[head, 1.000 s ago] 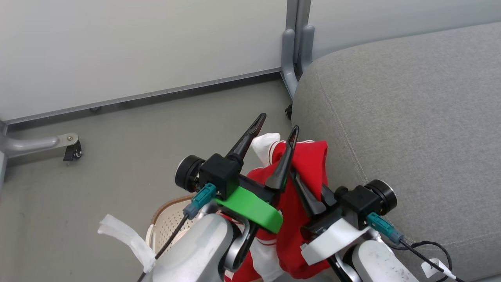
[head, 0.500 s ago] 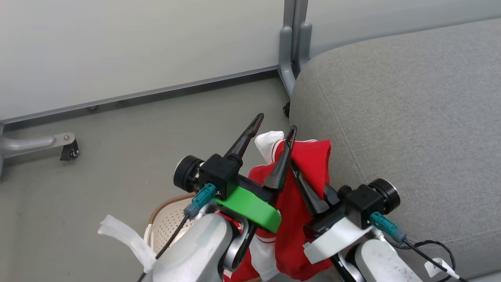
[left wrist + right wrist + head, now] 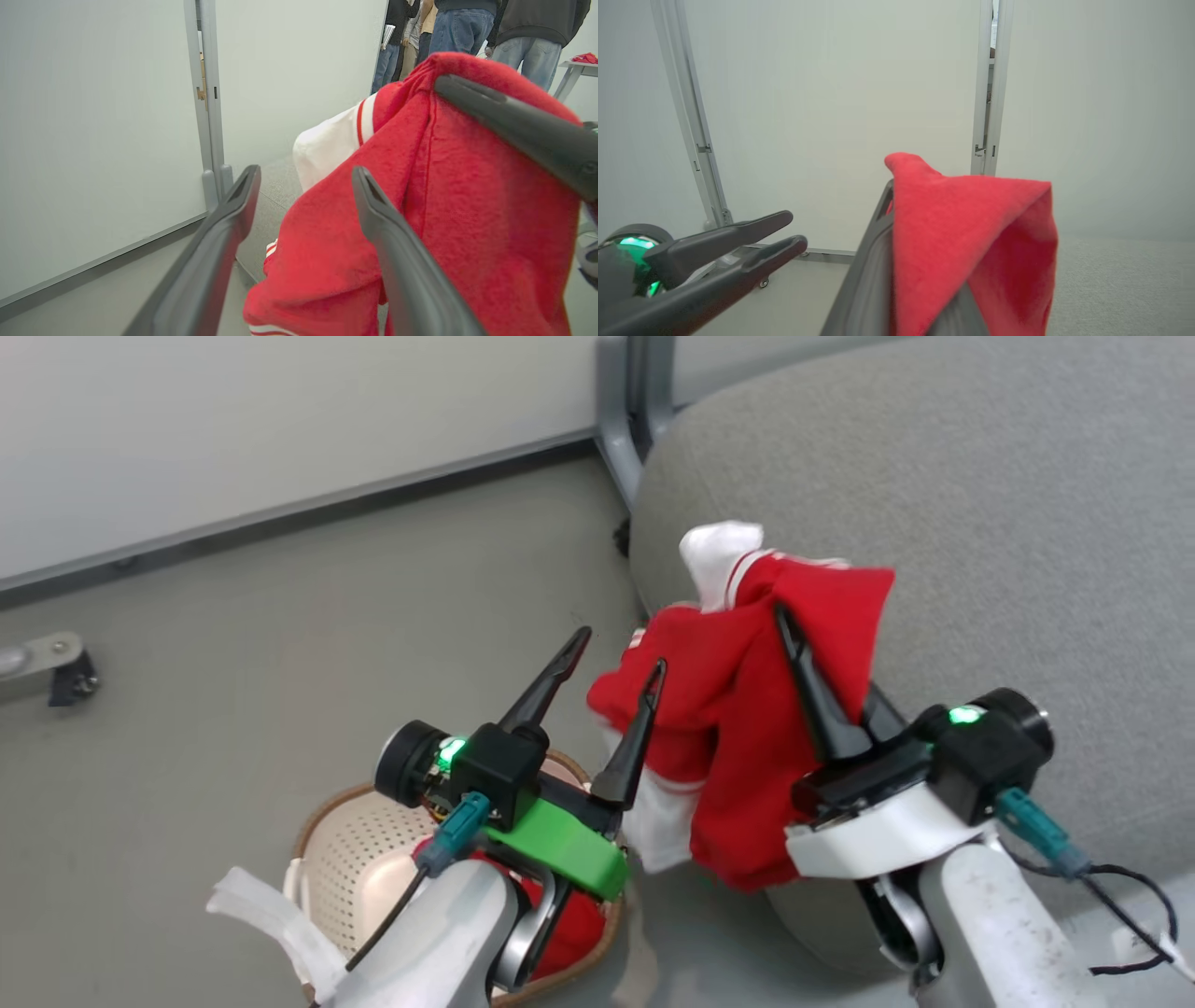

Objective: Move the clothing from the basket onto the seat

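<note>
**Claw state.** In the head view, the right claw (image 3: 822, 681) is gripping one red garment (image 3: 738, 728) near its upper fold. One dark finger (image 3: 803, 681) is lying on top of the fabric, and the fabric is covering most of the other finger. In the right wrist view, the fold (image 3: 971, 233) is draping over that claw (image 3: 920, 298) and hiding the finger gap. The left claw (image 3: 616, 663) is standing wide and is holding nothing. In the left wrist view, its two fingers (image 3: 233, 219) are spreading apart just beside the garment (image 3: 444, 210).

**Clothing position.** The held garment is hanging clear of the basket, at 1 o'clock from it. It is overlapping the rounded corner of the grey seat (image 3: 980, 504), with a white striped sleeve (image 3: 719, 555) pointing toward 12 o'clock. Contact between garment and seat cannot be determined.

**Container.** The cream basket (image 3: 350, 845) is sitting on the grey floor (image 3: 280, 616) at 7 o'clock in the head view, partly behind the left forearm. More red fabric (image 3: 571, 929) is lying inside it at its 4 o'clock side. The perforated wall toward 10 o'clock is showing bare.

**Surroundings.** A pale partition panel (image 3: 233, 420) is running across 10 to 12 o'clock. In the left wrist view, several people (image 3: 467, 23) are standing at 1 o'clock.
</note>
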Controlling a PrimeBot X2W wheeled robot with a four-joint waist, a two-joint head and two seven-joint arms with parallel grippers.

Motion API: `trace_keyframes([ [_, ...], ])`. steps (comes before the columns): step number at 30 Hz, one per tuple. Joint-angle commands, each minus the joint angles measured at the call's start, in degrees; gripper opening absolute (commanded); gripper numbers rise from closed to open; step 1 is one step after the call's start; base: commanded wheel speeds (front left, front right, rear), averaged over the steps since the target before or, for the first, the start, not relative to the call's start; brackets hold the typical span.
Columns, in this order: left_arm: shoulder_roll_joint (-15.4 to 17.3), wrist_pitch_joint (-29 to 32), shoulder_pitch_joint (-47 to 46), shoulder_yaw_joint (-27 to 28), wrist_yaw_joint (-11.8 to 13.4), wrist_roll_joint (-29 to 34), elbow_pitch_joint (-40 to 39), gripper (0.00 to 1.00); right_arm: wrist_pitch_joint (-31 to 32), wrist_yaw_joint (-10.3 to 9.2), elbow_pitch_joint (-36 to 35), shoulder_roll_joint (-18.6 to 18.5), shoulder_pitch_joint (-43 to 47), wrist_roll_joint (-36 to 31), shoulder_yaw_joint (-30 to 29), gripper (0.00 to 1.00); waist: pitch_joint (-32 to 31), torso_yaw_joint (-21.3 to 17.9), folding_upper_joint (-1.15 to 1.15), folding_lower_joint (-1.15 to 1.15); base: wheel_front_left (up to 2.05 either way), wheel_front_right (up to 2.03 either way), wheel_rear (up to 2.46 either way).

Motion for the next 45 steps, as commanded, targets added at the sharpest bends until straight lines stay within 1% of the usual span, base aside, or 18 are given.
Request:
trace_keyframes([
  [1, 0.8, 0.0, 0.6, 0.8, -0.3, 1.4, -0.8, 1.00, -0.2, -0.02, -1.1, 0.0, -0.7, -0.3, -0.9, 0.00, 5.0, -5.2, 0.00, 0.00, 0.00, 0.00, 0.00],
  [4, 1.6, 0.0, 2.4, 2.5, -0.5, 4.4, -2.6, 1.00, -0.2, -0.02, -3.7, 0.0, -0.4, -0.6, -3.2, 0.00, 7.1, -7.9, 0.00, 0.00, 0.00, 0.00, 0.00],
  [7, 2.5, 0.0, 4.8, 5.2, 0.1, 6.5, -4.6, 1.00, -0.2, -0.02, -6.2, 0.5, 0.2, 0.7, -5.3, 0.00, 9.0, -10.6, 0.00, 0.00, 0.00, 0.00, 0.00],
  [12, 4.4, 0.0, 9.9, 10.1, -1.5, 8.7, -8.1, 1.00, -0.2, -0.02, -9.5, 1.0, 0.2, 2.7, -7.0, 0.00, 12.0, -14.4, 0.00, 0.00, 0.00, 0.00, 0.00],
  [14, 5.4, 0.0, 11.2, 11.9, -1.0, 10.1, -9.0, 1.00, -0.2, -0.02, -10.6, 1.1, -0.3, 2.4, -7.3, 0.00, 13.4, -15.4, 0.00, 0.00, 0.00, 0.00, 0.00],
  [17, 6.3, 0.0, 12.4, 13.9, -0.6, 12.0, -10.3, 1.00, -0.2, -0.02, -11.8, 1.1, -1.4, 3.1, -8.3, 0.00, 15.8, -16.3, 0.00, 0.00, 0.00, 0.00, 0.00],
  [21, 7.9, 0.0, 13.0, 15.5, -0.5, 14.5, -12.1, 1.00, -0.2, -0.01, -13.3, 1.3, -4.6, 8.6, -11.4, 0.00, 20.1, -16.5, 0.00, 0.00, 0.00, 0.00, 0.00],
  [23, 8.8, 0.0, 12.6, 16.1, -1.0, 15.4, -12.8, 1.00, -0.2, -0.02, -13.5, 1.3, -7.8, 10.9, -13.8, 0.00, 22.6, -16.2, 0.00, 0.00, 0.00, 0.00, 0.00],
  [26, 9.5, 0.0, 10.7, 16.8, -1.1, 16.8, -13.4, 1.00, -0.2, -0.02, -12.8, 1.1, -12.9, 11.8, -16.6, 0.00, 26.4, -15.1, 0.00, 0.00, 0.00, 0.00, 0.00],
  [30, 9.9, 0.0, 8.0, 16.7, -1.5, 18.3, -13.8, 1.00, -0.2, -0.02, -10.0, -3.0, -20.4, 13.8, -22.0, 0.00, 31.2, -12.3, 0.00, 0.00, 0.00, 0.00, 0.00],
  [36, 9.4, 0.0, 5.1, 16.9, -1.5, 19.5, -14.6, 1.00, -0.2, -0.02, -0.2, -10.6, -31.1, 15.8, -28.0, 0.00, 36.0, -8.1, 0.00, 0.00, 0.00, 0.00, 0.00],
  [40, 8.4, 0.0, 4.3, 17.2, -1.7, 18.7, -14.8, 1.00, -0.2, -0.02, 8.8, -14.5, -36.1, 16.1, -28.6, 0.00, 38.1, -6.0, 0.00, 0.00, 0.00, 0.00, 0.00],
  [44, 7.8, 0.0, 3.3, 16.8, -2.5, 18.8, -14.1, 1.00, -0.2, -0.02, 18.5, -16.1, -38.9, 16.2, -28.9, 0.00, 39.2, -4.3, 0.00, 0.00, 0.00, 0.00, 0.00],
  [45, 7.4, 0.0, 3.0, 16.7, -2.9, 18.6, -13.7, 1.00, -0.2, -0.02, 20.7, -16.4, -39.1, 15.9, -28.5, 0.09, 39.2, -3.7, 0.00, 0.00, 0.00, 0.00, 0.00],
])
